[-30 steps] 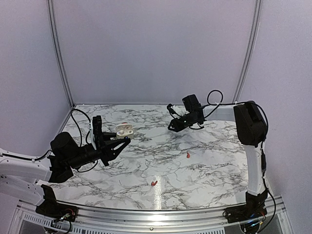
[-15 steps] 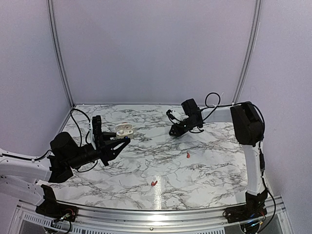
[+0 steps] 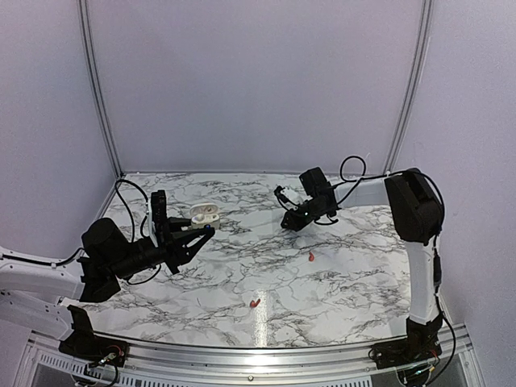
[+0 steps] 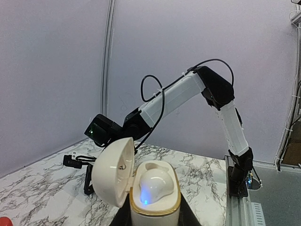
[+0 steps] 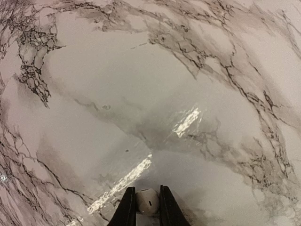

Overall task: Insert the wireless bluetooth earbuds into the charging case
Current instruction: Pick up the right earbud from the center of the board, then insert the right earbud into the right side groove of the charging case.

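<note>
Now, left jaws: clenched on the charging case (image 4: pixel 155 207), with dark fingers (image 4: pixel 188 217) flanking its base.
Charging case: a cream-white, egg-like shell with a gold rim. It stands upright with its hinged lid (image 4: pixel 113 172) swung open to one side.
Inside the case: a seated earbud (image 4: pixel 155 181), white and rounded, with a blue light glowing low on its front. A shallow hollow shows just behind it.
Case height: it hangs well clear of the marble tabletop (image 3: pixel 363 274).
Right jaws: grasping a gripped earbud (image 5: pixel 147 201), their two fingers (image 5: pixel 127 207) pressed against its sides.
Gripped earbud: small, white and rounded, with a dark spot facing the wrist camera and bare marble beyond it.
Right jaws' place: in the top view, well to the right of the charging case, at much the same depth, and apart from it.
First red piece (image 3: pixel 311 257): tiny, lying on the tabletop to the right of the charging case and nearer the arm bases. It is touched by neither arm.
Second red piece (image 3: pixel 255 303): also tiny, nearer the bases again and closer to the case's side. It lies well apart from the first piece.
</note>
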Action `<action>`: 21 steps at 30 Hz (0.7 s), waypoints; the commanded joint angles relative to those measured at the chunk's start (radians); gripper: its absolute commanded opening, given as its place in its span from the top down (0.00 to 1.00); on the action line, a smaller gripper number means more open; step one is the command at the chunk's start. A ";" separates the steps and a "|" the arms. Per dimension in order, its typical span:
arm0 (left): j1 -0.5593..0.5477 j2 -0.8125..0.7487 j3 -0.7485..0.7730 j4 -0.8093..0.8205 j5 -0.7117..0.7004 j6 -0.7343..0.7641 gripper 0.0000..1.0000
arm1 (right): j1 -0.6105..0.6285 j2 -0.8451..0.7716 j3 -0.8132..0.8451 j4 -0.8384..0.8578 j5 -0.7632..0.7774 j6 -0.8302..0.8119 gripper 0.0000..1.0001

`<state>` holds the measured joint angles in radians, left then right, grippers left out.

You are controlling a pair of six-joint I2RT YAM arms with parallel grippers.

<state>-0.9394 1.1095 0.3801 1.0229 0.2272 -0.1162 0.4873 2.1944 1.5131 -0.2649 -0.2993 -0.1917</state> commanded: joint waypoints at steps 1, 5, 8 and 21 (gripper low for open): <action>0.006 -0.022 0.004 0.034 0.001 -0.003 1.00 | 0.044 -0.120 -0.103 0.018 0.030 0.013 0.89; 0.007 -0.009 -0.003 0.034 0.007 -0.007 1.00 | 0.086 -0.240 -0.200 0.052 0.054 0.026 0.89; 0.007 0.001 -0.016 0.033 0.014 -0.011 1.00 | 0.124 -0.353 -0.285 0.077 0.078 0.039 0.90; 0.002 0.003 -0.102 0.035 0.033 -0.031 1.00 | 0.324 -0.636 -0.589 0.164 0.111 0.148 0.90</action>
<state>-0.9394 1.1183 0.3042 1.0237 0.2508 -0.1318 0.7502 1.5879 0.9798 -0.1459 -0.1982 -0.1081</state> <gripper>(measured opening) 0.228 0.159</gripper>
